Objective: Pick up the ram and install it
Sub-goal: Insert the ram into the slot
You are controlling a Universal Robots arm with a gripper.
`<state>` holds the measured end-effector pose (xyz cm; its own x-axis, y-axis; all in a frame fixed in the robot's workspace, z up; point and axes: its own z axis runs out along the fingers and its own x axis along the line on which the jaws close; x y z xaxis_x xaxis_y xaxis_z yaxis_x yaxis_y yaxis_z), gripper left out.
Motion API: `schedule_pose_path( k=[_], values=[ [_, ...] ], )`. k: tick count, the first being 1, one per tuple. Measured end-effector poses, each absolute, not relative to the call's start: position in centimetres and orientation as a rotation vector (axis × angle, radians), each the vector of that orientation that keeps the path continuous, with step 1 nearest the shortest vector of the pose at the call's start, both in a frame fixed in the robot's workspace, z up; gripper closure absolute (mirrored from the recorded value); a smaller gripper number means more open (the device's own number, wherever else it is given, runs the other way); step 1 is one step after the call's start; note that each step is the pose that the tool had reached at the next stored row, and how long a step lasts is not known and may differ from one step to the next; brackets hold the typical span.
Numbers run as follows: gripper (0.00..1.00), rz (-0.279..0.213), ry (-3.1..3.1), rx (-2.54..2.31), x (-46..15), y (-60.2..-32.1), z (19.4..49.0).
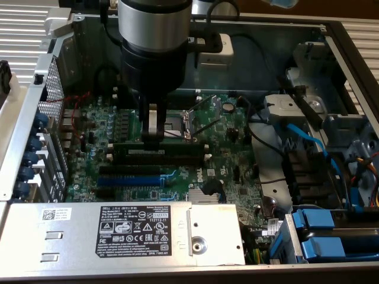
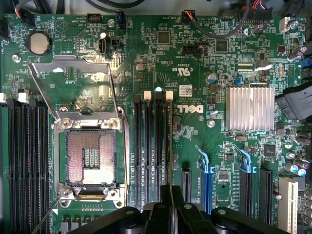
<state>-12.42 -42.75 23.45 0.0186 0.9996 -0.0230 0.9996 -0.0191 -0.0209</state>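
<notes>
The gripper [image 1: 153, 138] is closed narrowly on the middle of the ram [image 1: 177, 147]. The ram stands on edge at the black slots [image 1: 177, 160] beside the processor socket [image 1: 177, 122], near the motherboard's [image 1: 228, 155] centre.

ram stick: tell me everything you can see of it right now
The ram is a long, thin dark green board with dark chips and a pale label strip on its side. It stands on its long edge, level, lengthwise over the black memory slots beside the open CPU socket. The gripper pinches its top edge from above. The wrist view shows it edge-on, a thin dark line. Whether it is seated in a slot cannot be told.
</notes>
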Motion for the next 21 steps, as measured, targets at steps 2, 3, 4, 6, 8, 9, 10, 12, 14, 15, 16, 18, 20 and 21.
schedule_pose_path(
  k=[2, 3, 4, 6, 8, 9, 10, 12, 14, 15, 16, 18, 20, 21],
  values=[
    [0.88, -0.048, 2.200, 2.241, -12.43, -42.78, 23.45],
    [0.88, -0.048, 2.200, 2.241, -12.42, -42.78, 23.45],
    [0.88, -0.048, 2.200, 2.242, -12.44, -42.79, 23.45],
    [0.88, -0.048, 2.196, 2.245, -12.44, -42.79, 23.45],
    [0.88, -0.048, 2.195, 2.246, -12.44, -42.80, 23.45],
    [0.88, -0.048, 2.194, 2.247, -12.44, -42.80, 23.45],
    [0.88, -0.048, 2.194, 2.248, -12.44, -42.80, 23.45],
    [0.88, -0.048, 2.193, 2.248, -12.44, -42.80, 23.45],
    [0.88, -0.048, 2.193, 2.249, -12.45, -42.80, 23.42],
    [0.88, -0.048, 2.193, 2.249, -12.45, -42.80, 23.40],
    [0.88, -0.048, 2.193, 2.249, -12.45, -42.80, 23.39],
    [0.88, -0.048, 2.193, 2.249, -12.45, -42.80, 23.38],
    [0.88, -0.048, 2.193, 2.249, -12.45, -42.80, 23.36],
    [0.88, -0.048, 2.193, 2.249, -12.45, -42.80, 23.35]
  ],
)
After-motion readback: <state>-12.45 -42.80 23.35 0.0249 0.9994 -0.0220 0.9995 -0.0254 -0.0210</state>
